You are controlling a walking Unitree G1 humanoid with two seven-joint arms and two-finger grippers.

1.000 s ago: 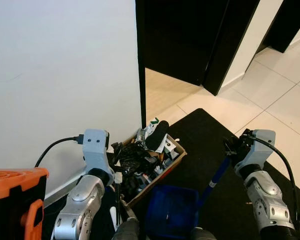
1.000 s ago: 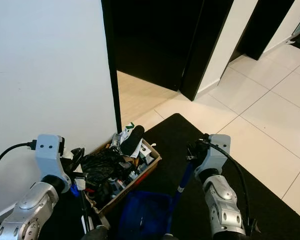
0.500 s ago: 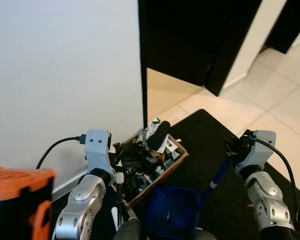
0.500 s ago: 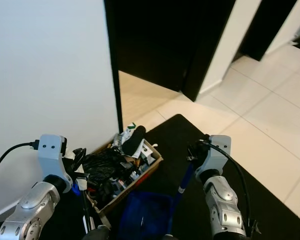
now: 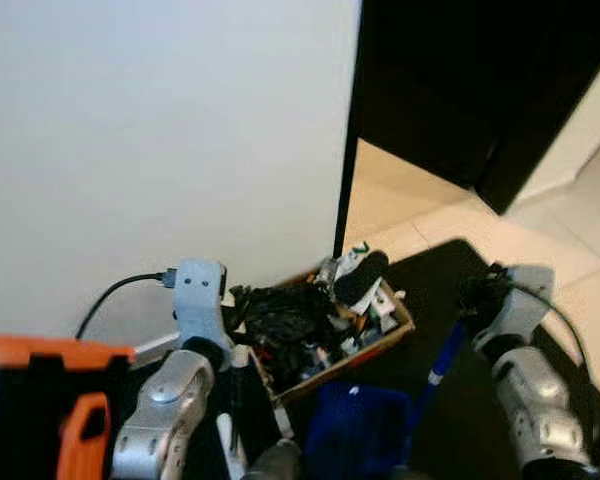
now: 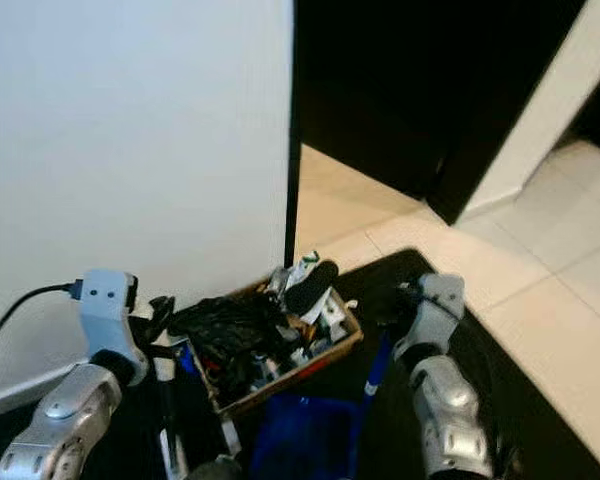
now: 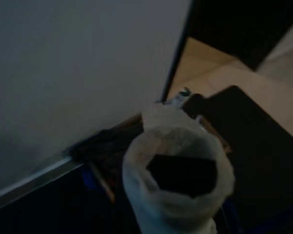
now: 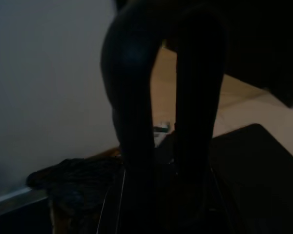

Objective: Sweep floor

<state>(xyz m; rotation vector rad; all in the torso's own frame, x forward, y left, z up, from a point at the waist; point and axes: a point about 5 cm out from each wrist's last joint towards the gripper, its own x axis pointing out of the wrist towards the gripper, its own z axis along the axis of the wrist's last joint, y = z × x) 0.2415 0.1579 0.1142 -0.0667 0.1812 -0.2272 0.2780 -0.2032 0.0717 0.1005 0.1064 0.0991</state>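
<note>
Fingers of right gripper (image 5: 477, 296) clamp blue dustpan handle (image 5: 440, 358); left gripper (image 5: 232, 322) grips pale broom handle (image 7: 178, 187); dustpan (image 5: 358, 438) looks empty; sweeping seemingly unstarted

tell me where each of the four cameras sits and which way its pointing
Left eye view: on the head, looking down at the cardboard box by the white wall; both silver arms show.
Right eye view: same scene from the other eye; the right gripper holds the blue handle.
Left wrist view: along a white pole end toward the box.
Right wrist view: between its dark fingers, facing the same box and black mat.
</note>
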